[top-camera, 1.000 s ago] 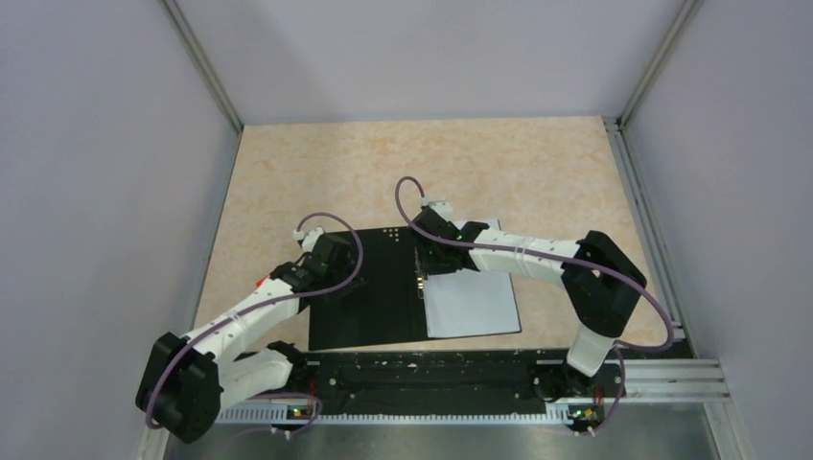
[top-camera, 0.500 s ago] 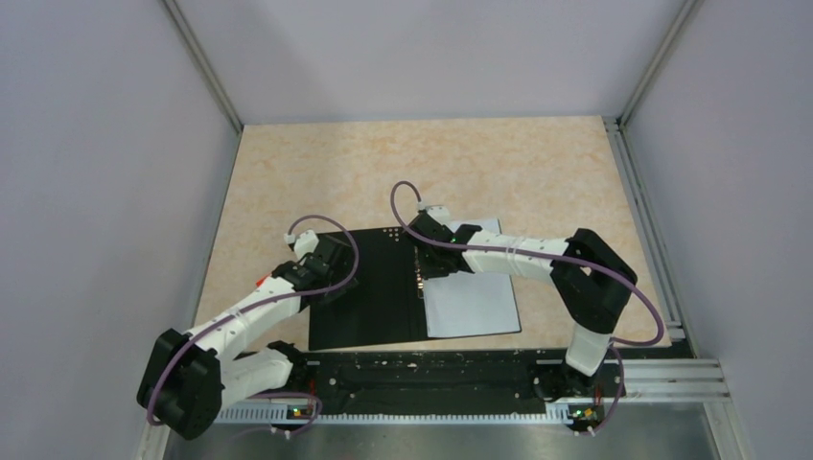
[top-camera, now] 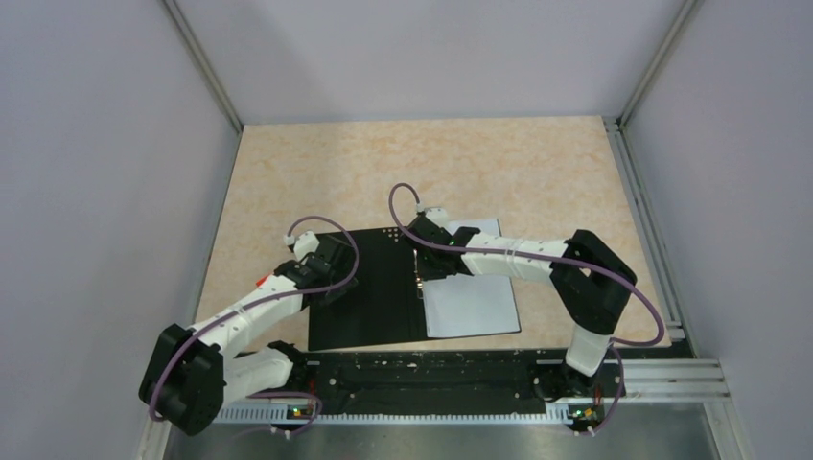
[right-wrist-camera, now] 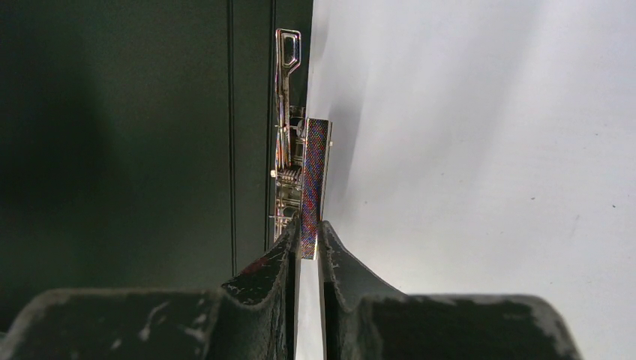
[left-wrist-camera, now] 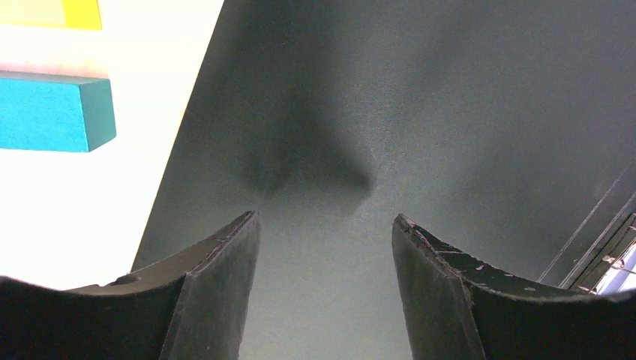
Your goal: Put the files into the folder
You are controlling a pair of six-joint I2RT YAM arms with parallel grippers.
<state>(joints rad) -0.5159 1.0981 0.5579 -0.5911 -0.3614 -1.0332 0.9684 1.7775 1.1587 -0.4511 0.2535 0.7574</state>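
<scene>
- Teal block on the table, just left of the folder.
- Left gripper: fingers well apart, empty, low over the open folder's black left face.
- Pale print at the folder's far edge, too small to read.
- Right gripper: pinched tight on the spine clip.
- Files: flat on the right face.
</scene>
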